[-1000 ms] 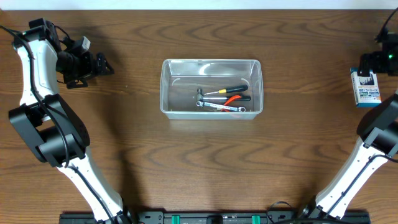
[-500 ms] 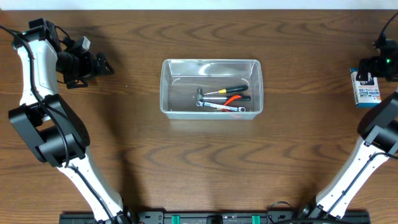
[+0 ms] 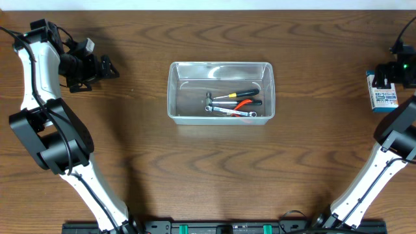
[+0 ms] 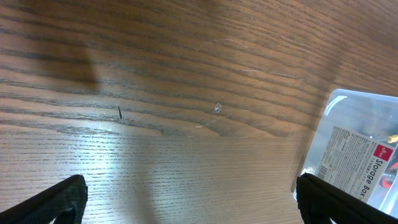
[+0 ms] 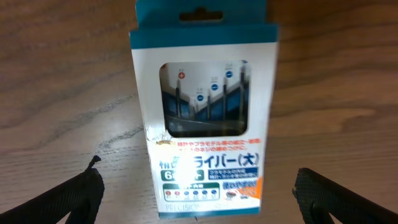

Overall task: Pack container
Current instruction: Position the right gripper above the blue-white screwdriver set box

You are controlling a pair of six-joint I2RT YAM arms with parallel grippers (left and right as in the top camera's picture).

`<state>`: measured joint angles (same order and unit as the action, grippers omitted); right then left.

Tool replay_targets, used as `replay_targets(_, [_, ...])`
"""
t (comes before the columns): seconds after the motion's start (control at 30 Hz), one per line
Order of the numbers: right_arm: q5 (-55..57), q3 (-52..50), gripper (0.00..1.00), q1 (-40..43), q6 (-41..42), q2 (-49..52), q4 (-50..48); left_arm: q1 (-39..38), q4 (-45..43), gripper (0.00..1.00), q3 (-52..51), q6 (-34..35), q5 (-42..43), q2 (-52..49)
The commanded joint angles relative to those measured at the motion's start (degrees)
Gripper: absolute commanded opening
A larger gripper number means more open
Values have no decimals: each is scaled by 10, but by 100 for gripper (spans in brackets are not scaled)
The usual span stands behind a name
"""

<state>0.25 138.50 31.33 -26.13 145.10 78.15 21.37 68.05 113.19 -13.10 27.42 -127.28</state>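
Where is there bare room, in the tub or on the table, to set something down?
The container is bare in its left half, from its left wall to the tools crowding its near right corner. The table lies open between container and left end effector, and toward the printed box.

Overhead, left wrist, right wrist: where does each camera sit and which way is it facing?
Overhead: fixed above the table, facing straight down; container with hand tools mid-frame, left arm, right arm at the edges.
Left wrist: on the left arm, looking across bare wood toward the container's corner; open left gripper tips in the bottom corners.
Right wrist: on the right arm, looking down at the blue-and-white box, the open right gripper tips either side.
Shared: container in overhead and left wrist; box in overhead and right wrist.
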Motion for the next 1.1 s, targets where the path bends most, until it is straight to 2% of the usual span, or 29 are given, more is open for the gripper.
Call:
replay_targets(0.0, [2,1,99,1,-8,25,5,1,2,98,12,-1,-3,17])
replay_targets(1.07, [12,0,97,13,-25,50,5,1,1,98,12,-1,-3,17])
